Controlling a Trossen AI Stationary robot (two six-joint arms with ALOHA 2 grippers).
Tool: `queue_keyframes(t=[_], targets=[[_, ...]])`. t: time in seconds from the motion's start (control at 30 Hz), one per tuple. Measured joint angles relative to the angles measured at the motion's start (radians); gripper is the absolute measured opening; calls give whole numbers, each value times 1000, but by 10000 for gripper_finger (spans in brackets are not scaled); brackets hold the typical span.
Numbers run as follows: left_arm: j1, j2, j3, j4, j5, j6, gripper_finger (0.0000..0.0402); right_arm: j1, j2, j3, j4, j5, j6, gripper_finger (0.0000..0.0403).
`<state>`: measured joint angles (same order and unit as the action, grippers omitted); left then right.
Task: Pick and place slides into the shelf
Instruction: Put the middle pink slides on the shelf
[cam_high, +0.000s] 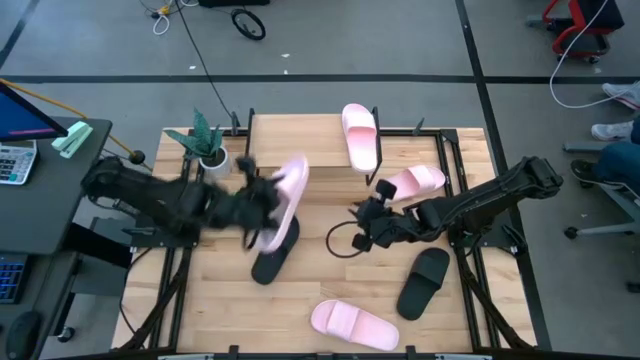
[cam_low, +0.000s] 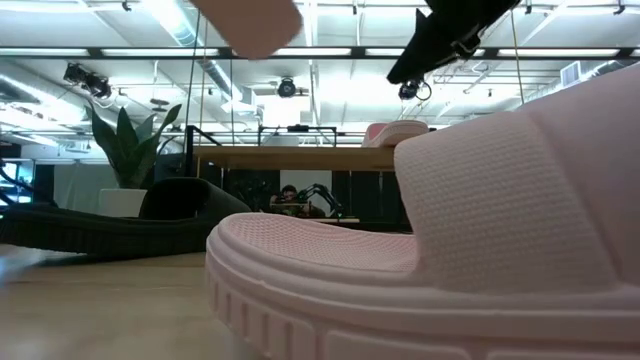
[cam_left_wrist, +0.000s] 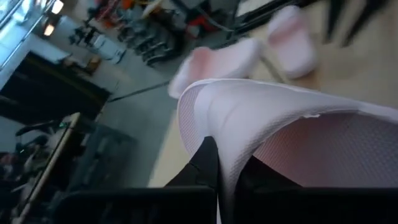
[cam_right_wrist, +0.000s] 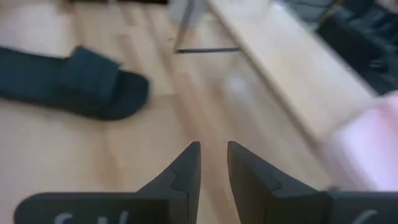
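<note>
Centre-left in the high view, our left gripper (cam_high: 262, 205) clamps a pink slide (cam_high: 285, 200); our right gripper (cam_high: 372, 228) hangs slightly parted, holding nothing.

Beside the shelf (cam_high: 350, 135), your left gripper (cam_high: 262, 205) blurs into the pink slide (cam_high: 285, 195) it holds, which partly covers a black slide (cam_high: 272, 258) below.

My two arms are dark, jointed links. The right arm (cam_high: 500, 195) has a black cable looping off its wrist. The right gripper (cam_right_wrist: 213, 163) ends in two black, tapered fingers, with pale lettering on the body behind them.
</note>
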<state>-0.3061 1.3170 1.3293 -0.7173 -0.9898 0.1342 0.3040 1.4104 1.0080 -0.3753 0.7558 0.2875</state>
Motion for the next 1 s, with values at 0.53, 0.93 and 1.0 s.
queue_keyframes(t=[0.53, 0.93, 1.0], targets=[[662, 369, -2, 655, 619, 312, 15, 194, -260, 0, -340, 134, 374, 85], [720, 433, -1, 741, 508, 518, 25, 229, -232, 0, -351, 150, 311, 85], [720, 433, -1, 744, 530, 517, 30, 229, -232, 0, -352, 149, 313, 85]])
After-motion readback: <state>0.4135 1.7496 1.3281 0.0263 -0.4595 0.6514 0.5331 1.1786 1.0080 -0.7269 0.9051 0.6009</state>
